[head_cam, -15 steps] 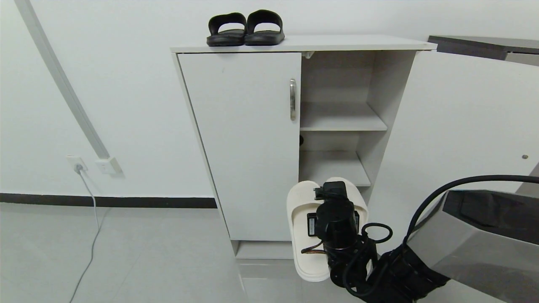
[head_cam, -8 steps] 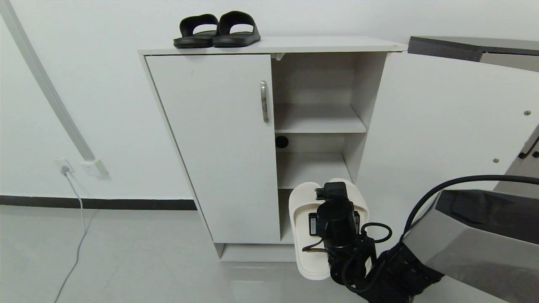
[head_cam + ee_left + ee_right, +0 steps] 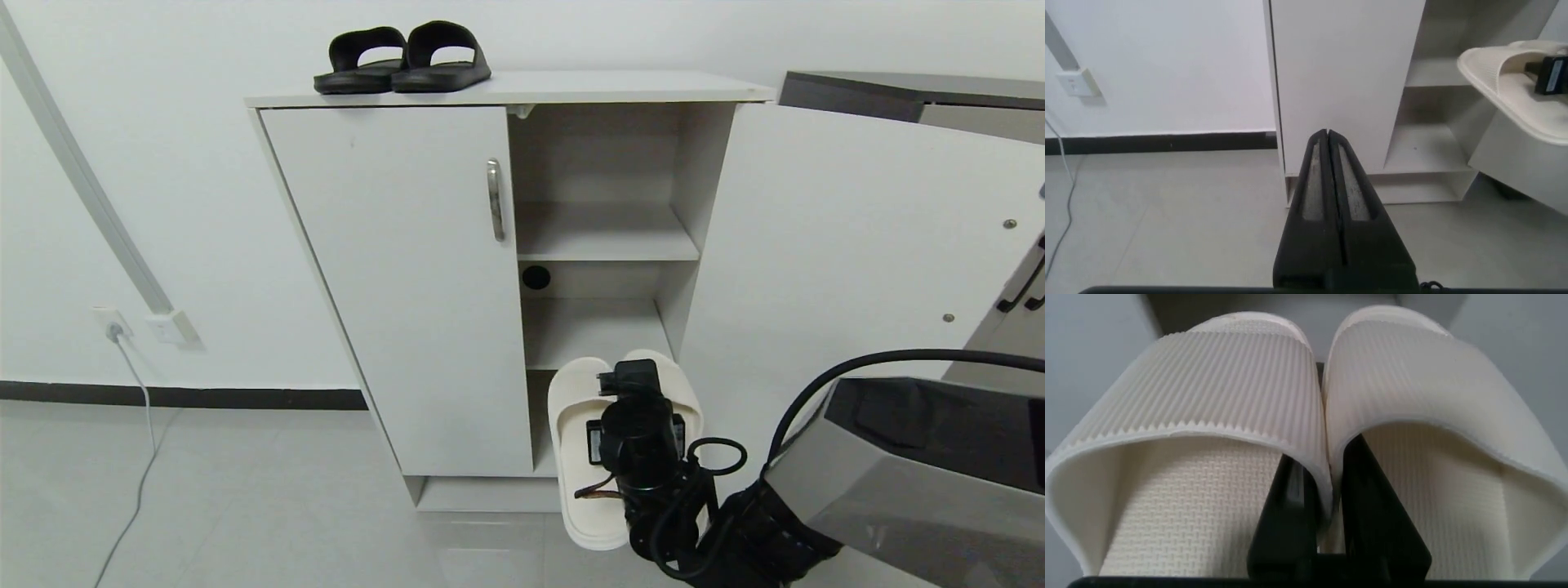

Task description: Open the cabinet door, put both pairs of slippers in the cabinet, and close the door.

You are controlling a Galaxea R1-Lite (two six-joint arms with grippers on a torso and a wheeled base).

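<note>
While right end effector (image 3: 1327,516) pinches cream slippers (image 3: 571,412) (paired) | left end effector (image 3: 1327,145) pressed together

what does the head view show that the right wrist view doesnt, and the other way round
Head view adds: the black slippers on top of the cabinet, its left door shut, its right door swung open, and the shelves inside. Right wrist view adds: the right gripper clamped on the touching inner edges of the cream slippers. Shared: the cream slippers, side by side.
</note>
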